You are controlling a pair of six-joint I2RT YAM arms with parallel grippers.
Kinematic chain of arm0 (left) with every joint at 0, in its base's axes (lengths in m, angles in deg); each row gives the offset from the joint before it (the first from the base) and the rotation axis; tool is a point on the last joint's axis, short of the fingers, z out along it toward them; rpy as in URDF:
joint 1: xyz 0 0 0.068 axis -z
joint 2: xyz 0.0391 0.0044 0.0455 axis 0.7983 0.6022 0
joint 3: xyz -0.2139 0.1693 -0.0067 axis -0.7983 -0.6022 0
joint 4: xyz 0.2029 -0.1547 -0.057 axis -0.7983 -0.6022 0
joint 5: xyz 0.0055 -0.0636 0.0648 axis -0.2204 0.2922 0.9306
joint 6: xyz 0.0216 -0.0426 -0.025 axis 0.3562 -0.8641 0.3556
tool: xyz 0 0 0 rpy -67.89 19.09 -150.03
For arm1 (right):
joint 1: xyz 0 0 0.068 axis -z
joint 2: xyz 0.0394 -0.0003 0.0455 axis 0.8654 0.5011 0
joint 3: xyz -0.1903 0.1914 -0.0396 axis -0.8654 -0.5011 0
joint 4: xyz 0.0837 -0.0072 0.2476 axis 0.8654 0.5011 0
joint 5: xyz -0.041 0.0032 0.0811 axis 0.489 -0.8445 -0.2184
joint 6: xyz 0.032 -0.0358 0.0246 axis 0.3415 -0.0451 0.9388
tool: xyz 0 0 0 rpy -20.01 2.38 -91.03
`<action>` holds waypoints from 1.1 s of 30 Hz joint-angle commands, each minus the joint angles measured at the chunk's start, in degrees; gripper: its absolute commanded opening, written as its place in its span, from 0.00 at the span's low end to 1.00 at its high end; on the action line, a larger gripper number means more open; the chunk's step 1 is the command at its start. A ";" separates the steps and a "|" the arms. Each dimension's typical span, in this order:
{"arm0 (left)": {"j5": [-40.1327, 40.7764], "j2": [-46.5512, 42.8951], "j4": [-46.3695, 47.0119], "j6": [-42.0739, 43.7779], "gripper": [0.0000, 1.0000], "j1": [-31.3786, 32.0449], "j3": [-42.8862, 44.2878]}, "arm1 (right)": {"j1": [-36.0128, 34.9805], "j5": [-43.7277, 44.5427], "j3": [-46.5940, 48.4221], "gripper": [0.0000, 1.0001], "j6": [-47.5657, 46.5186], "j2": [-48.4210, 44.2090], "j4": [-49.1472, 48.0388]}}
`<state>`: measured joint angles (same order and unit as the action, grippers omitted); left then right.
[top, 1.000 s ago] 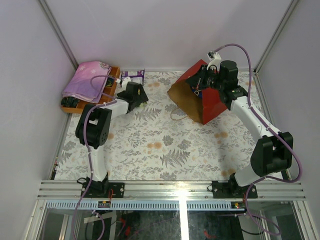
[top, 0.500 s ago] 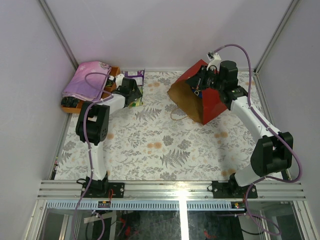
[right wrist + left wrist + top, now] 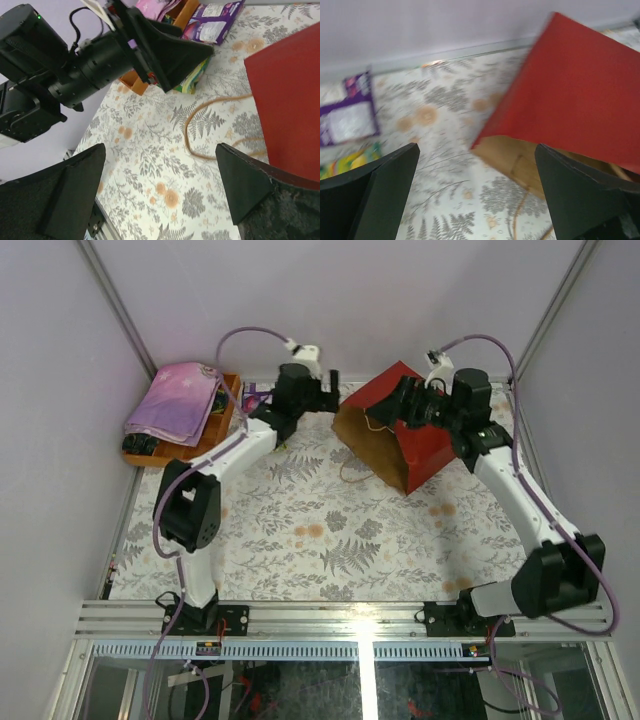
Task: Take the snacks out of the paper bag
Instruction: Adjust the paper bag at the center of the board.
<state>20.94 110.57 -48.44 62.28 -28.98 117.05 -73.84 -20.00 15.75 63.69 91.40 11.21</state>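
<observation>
The red paper bag [image 3: 425, 445] lies on its side at the back right, its brown mouth [image 3: 368, 440] facing left. The bag's depths are hidden. My left gripper [image 3: 328, 390] hovers open just left of the mouth, nothing between its fingers [image 3: 375, 195]; the bag [image 3: 570, 95] fills the right of its view. My right gripper [image 3: 407, 403] stands open and empty above the bag's top edge, looking down at the table [image 3: 165, 165]. Two snacks lie at the back left: a purple-white pack [image 3: 212, 17] [image 3: 347, 107] and a yellow-green packet [image 3: 194, 82] [image 3: 350, 162].
An orange wooden tray [image 3: 228, 410] with a pink-purple folded cloth [image 3: 175, 400] sits in the back left corner. The bag's cord handle [image 3: 200, 132] loops over the floral tablecloth in front of the mouth. Walls close in the back and both sides.
My left arm swung right, from the packets at the back left to the bag's mouth. My right gripper opened above the bag's top edge.
</observation>
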 commanded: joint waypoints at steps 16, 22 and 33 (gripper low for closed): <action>-7.17 -2.22 22.90 26.27 1.00 3.19 -18.11 | 9.61 17.63 -19.30 0.99 4.00 -20.73 7.74; -19.15 1.84 24.87 22.39 1.00 -0.28 -14.25 | 9.61 19.91 -23.73 0.96 3.86 -20.42 4.21; -33.04 13.88 18.80 19.74 0.98 -1.57 0.32 | 9.65 24.28 -24.98 0.95 1.04 -23.59 7.25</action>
<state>-5.18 122.35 -30.06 84.01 -30.21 114.14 -64.31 2.19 -9.60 66.47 69.39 19.41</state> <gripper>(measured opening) 0.988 0.949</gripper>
